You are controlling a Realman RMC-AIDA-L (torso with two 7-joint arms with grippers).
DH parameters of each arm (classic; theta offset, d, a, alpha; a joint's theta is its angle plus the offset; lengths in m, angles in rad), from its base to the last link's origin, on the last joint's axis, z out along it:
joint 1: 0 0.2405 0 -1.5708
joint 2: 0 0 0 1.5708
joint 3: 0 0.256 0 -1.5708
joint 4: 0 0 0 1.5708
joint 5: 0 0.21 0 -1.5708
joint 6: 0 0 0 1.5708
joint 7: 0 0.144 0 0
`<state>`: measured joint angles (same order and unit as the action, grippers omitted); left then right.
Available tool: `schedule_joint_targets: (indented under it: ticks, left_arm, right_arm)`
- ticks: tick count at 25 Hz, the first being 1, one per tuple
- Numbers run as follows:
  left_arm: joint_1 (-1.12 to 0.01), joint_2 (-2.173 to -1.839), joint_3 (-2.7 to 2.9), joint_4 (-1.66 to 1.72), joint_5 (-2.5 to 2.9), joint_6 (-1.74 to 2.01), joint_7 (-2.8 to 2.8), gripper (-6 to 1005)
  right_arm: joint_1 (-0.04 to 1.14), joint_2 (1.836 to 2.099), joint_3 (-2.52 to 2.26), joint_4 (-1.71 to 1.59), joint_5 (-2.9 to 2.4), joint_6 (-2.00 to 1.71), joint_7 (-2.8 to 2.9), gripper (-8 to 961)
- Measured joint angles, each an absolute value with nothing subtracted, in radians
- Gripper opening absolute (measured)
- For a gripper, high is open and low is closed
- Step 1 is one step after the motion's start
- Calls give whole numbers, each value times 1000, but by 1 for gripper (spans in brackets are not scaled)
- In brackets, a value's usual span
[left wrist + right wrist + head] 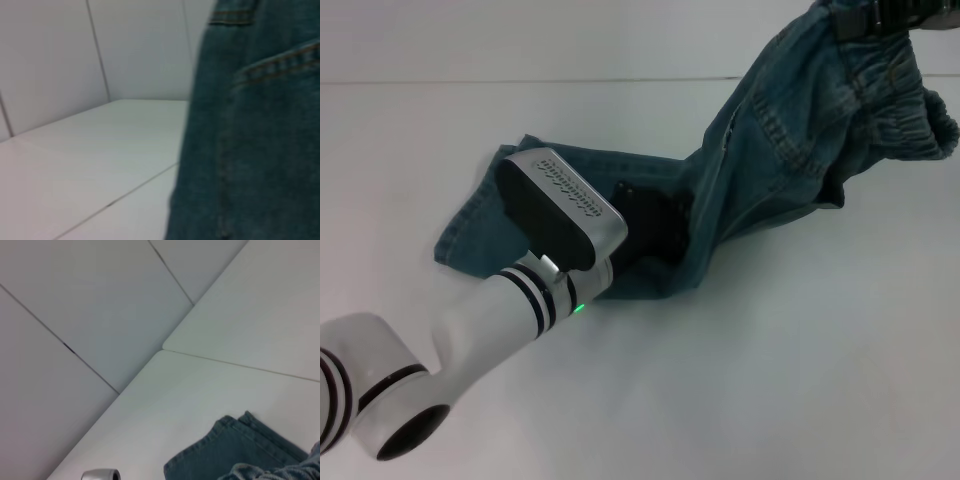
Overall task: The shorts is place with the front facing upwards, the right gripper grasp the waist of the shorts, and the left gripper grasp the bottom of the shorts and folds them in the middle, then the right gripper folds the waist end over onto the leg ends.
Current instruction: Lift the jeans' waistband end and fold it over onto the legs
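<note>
Nearest in the head view: left gripper, at the end of the white arm ringed black, green light lit at the wrist. Reaches low over the leg part of the shorts, black fingers pressed into the denim mid-garment; cannot tell whether clamped or apart. Lying flat on the white table beside it: the bottom of the shorts, hems toward the robot's left. Farther off, rising steeply up and to the right: the waist of the shorts, puckered band hanging lifted off the table. At the top edge, right gripper, clamped onto the waist fabric. Close denim with stitched pocket seam covering the right part of the left wrist view.
</note>
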<state>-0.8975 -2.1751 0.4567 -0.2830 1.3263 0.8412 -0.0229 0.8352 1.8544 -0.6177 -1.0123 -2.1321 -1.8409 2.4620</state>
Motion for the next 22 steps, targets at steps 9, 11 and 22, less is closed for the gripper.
schedule_joint_targets:
  ticks: [9,11,22]
  left_arm:
    - [-892,-2175,297,-343,1526,835,-23,3]
    - [-892,-2175,268,-358,1563,830,-23,4]
    - [-881,-2175,143,-423,1737,806,-23,5]
  right_arm:
    - [854,1858,-657,-1012,-2133,-1839,2462,105]
    - [855,1858,-660,-1013,-2132,-1844,2464,105]
    - [854,1854,-661,-1013,-2132,-1870,2467,106]
